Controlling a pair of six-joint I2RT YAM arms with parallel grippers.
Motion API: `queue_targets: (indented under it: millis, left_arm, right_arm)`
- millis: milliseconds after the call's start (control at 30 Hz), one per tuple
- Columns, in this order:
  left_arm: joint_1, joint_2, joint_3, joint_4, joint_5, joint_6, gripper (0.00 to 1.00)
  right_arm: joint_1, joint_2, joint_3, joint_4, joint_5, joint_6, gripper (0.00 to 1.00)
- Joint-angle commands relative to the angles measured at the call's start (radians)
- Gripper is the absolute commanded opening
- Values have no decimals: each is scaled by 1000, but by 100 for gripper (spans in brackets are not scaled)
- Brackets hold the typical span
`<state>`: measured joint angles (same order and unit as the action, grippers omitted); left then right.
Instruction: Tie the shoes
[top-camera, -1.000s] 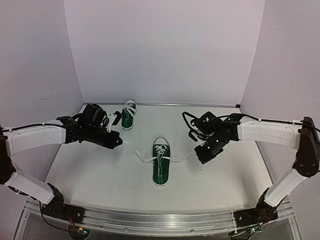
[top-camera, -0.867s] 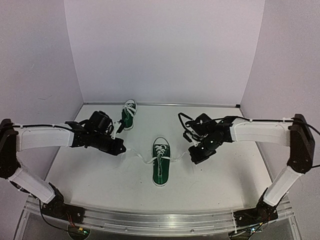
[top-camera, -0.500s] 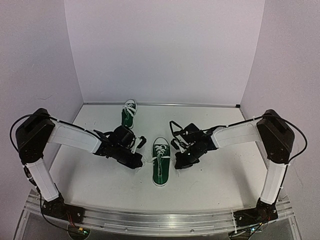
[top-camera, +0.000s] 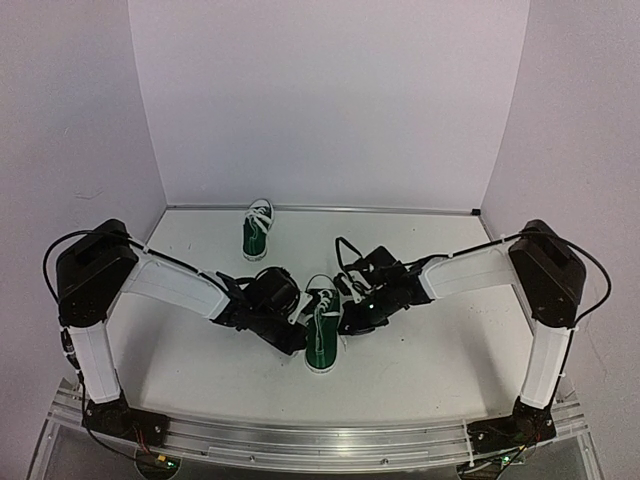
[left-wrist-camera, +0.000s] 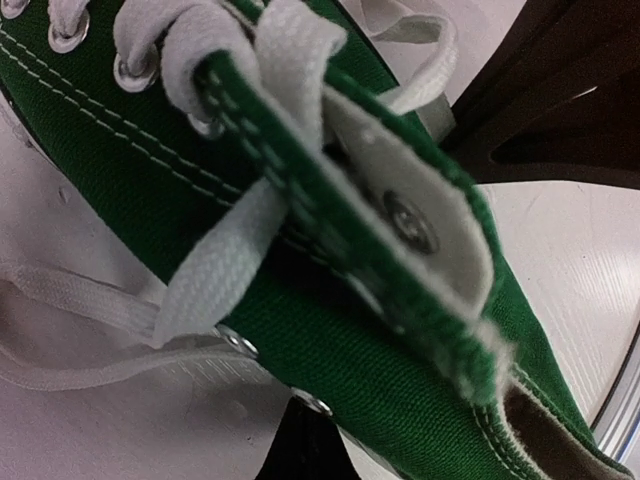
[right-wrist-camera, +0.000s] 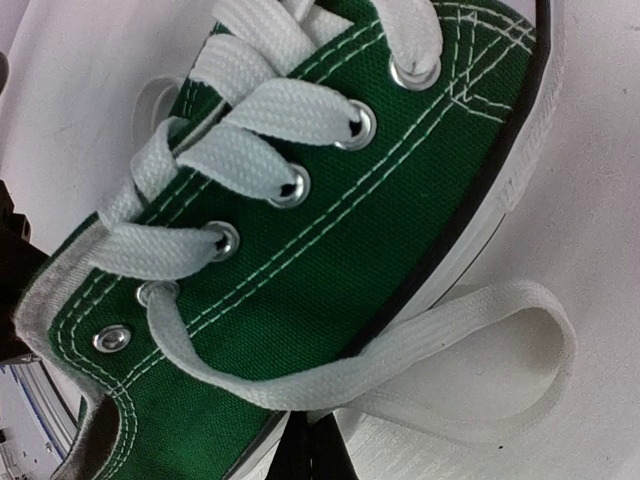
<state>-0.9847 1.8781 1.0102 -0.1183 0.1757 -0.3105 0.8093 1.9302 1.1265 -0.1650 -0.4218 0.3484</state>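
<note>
White counter (top-camera: 430, 375) carries the near shoe (top-camera: 321, 340), its long axis running near-to-far, with the left gripper (top-camera: 292, 338) and right gripper (top-camera: 352, 322) flanking it equally close. Right jaws look clamped on a lace (right-wrist-camera: 430, 340); left jaws: cannot tell.

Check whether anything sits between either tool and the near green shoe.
Nothing visible does. The left tool and the right tool flank the near shoe at its laces, one on each side. The other shoe stands well behind.
</note>
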Motion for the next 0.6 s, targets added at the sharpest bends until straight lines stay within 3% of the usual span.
queue_targets:
  millis: [0,267,567]
  left_arm:
    - [-72,17,28,46,15,14,0]
    - [-89,-105,-68,39,-22,-9,0]
    - [-106,-65,-37,16,-24,16,0]
  right_arm:
    - [55,-23,-47,47,-48,20,0]
    - [91,-52,-108,39,-52,38,0]
    - [139,-22,-93,39,-40,56,0]
